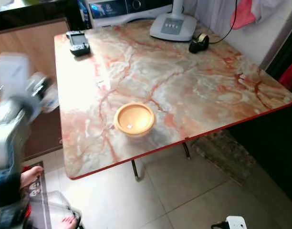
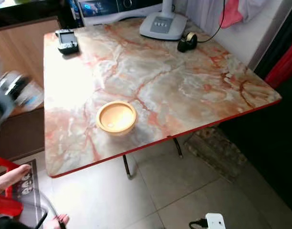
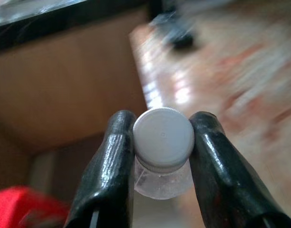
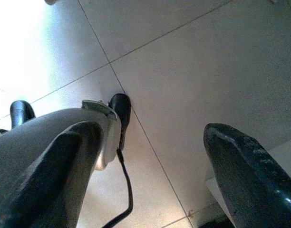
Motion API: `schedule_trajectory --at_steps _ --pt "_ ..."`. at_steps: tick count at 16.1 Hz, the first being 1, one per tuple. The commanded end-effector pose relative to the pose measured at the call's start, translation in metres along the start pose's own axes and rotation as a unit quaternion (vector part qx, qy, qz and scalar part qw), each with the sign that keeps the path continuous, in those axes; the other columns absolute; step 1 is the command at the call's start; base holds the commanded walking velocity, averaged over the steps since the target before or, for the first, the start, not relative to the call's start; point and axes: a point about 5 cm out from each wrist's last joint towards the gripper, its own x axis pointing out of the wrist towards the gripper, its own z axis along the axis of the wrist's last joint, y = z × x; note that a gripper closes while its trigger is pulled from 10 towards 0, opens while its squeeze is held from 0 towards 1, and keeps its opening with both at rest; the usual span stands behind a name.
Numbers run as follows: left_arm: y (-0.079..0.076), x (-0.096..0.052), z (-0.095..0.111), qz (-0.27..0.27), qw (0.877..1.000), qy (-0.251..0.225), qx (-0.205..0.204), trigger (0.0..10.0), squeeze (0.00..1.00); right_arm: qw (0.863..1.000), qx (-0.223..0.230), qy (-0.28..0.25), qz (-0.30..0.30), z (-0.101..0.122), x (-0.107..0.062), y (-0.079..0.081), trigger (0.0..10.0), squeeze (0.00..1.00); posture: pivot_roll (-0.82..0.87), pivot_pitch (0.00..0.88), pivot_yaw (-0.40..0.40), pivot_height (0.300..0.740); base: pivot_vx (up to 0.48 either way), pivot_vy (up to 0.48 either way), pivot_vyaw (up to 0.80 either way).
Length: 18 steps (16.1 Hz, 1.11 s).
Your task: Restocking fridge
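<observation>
- Bottle (image 3: 163, 147) with a white ribbed cap sits pinched between the two black fingers (image 3: 110, 175) of our left gripper (image 3: 163, 142), clear neck just below the cap
- Our left gripper is raised off the left edge of the table (image 1: 193, 90), blurred in the head views, so the bottle is in the air beside that edge, not on the top
- On the marble-patterned table we see an orange bowl (image 1: 134, 119) near the front edge, apart from everything else
- At the far left corner lies a small black device (image 1: 78, 42); along the far edge stand a white lamp base (image 1: 173, 26) and a black tape dispenser (image 1: 199, 43)
- Our right gripper (image 4: 160, 161) hangs over the tiled floor (image 4: 198, 71), fingers spread with nothing between them
- A person's bare foot (image 1: 31, 175) shows by the front left corner
</observation>
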Motion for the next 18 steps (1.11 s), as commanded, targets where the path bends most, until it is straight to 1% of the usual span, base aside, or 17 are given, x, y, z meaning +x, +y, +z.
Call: schedule_trajectory --at_steps 1,2,3,4,5,6,7,8,9,10,11,13,14,15,16,17,18 --pt "0.015 -0.003 -0.013 0.042 0.999 0.007 0.006 10.0 0.00 1.000 0.001 0.014 0.001 -0.007 -0.002 -0.001 10.0 0.00 0.12 0.149 -0.028 0.740 0.000 0.000 0.00" --pt "0.022 -0.009 -0.039 0.061 0.998 0.028 0.007 10.0 0.00 1.000 0.001 0.014 0.001 -0.007 -0.002 -0.001 10.0 0.00 0.12 0.150 -0.026 0.740 0.000 0.000 0.00" --pt "0.026 -0.016 -0.061 0.078 0.996 0.045 0.018 10.0 0.00 1.000 0.001 0.014 0.001 -0.007 -0.002 -0.001 10.0 0.00 0.12 0.148 -0.025 0.740 0.000 0.000 0.00" --pt "0.027 -0.021 -0.079 0.090 0.994 0.060 0.026 10.0 0.00 1.000 0.001 0.014 0.002 -0.007 -0.002 -0.001 10.0 0.00 0.12 0.149 -0.025 0.740 0.000 0.000 0.00" --pt "0.028 -0.026 -0.096 0.109 0.992 0.068 0.018 10.0 0.00 1.000 0.002 0.013 0.001 -0.007 -0.001 -0.001 10.0 0.00 0.11 0.150 -0.024 0.740 0.000 0.000 0.00" --pt "0.023 -0.033 -0.114 0.108 0.992 0.069 0.015 10.0 0.00 1.000 0.003 0.012 0.001 -0.007 -0.001 -0.001 10.0 0.00 0.11 0.153 -0.022 0.740 0.000 0.000 0.00" --pt "0.015 -0.037 -0.130 0.087 0.992 0.080 0.030 10.0 0.00 1.000 0.004 0.012 0.001 -0.007 -0.001 0.000 10.0 0.00 0.11 0.153 -0.020 0.740 0.000 0.000 0.00" --pt "0.006 -0.044 -0.151 0.061 0.993 0.094 0.035 10.0 0.00 1.000 0.004 0.011 0.000 -0.007 -0.001 0.000 10.0 0.00 0.10 0.153 -0.018 0.740 0.000 0.000 0.00" --pt "-0.001 -0.051 -0.166 0.046 0.993 0.105 0.034 10.0 0.00 1.000 0.006 0.011 0.000 -0.007 -0.001 0.000 10.0 0.00 0.10 0.152 -0.018 0.740 0.000 0.000 0.00" --pt "-0.007 -0.058 -0.184 0.039 0.991 0.127 0.031 10.0 0.00 1.000 0.006 0.010 -0.001 -0.007 -0.001 -0.001 10.0 0.00 0.10 0.150 -0.015 0.740 0.000 0.000 0.00" --pt "-0.011 -0.062 -0.196 0.039 0.989 0.136 0.036 10.0 0.00 1.000 0.006 0.010 -0.001 -0.007 -0.001 -0.001 10.0 0.00 0.10 0.150 -0.014 0.740 0.000 0.000 0.00" --pt "-0.016 -0.069 -0.209 0.031 0.988 0.144 0.045 10.0 0.00 1.000 0.007 0.010 -0.001 -0.008 -0.002 0.000 10.0 0.00 0.08 0.148 -0.012 0.740 0.000 0.000 0.00" --pt "-0.023 -0.076 -0.223 0.021 0.985 0.162 0.047 10.0 0.00 1.000 0.008 0.010 -0.002 -0.008 -0.002 -0.001 10.0 0.00 0.08 0.146 -0.011 0.740 0.000 0.000 0.00" --pt "-0.027 -0.085 -0.245 0.024 0.978 0.203 0.049 10.0 0.00 1.000 0.009 0.010 -0.002 -0.008 -0.002 0.000 10.0 0.00 0.08 0.141 -0.013 0.740 0.000 0.000 0.00" --pt "-0.029 -0.088 -0.253 0.020 0.976 0.211 0.041 10.0 0.00 1.000 0.009 0.010 -0.002 -0.009 -0.002 0.000 10.0 0.00 0.07 0.138 -0.013 0.740 0.000 0.000 0.00" --pt "-0.036 -0.093 -0.262 0.007 0.973 0.226 0.035 10.0 0.00 1.000 0.009 0.011 -0.002 -0.009 -0.002 0.000 10.0 0.00 0.07 0.133 -0.012 0.740 0.000 0.000 0.00" --pt "-0.043 -0.099 -0.272 -0.011 0.969 0.244 0.038 10.0 0.00 1.000 0.010 0.011 -0.002 -0.010 -0.002 -0.001 10.0 0.00 0.07 0.128 -0.010 0.740 0.000 0.000 0.00"
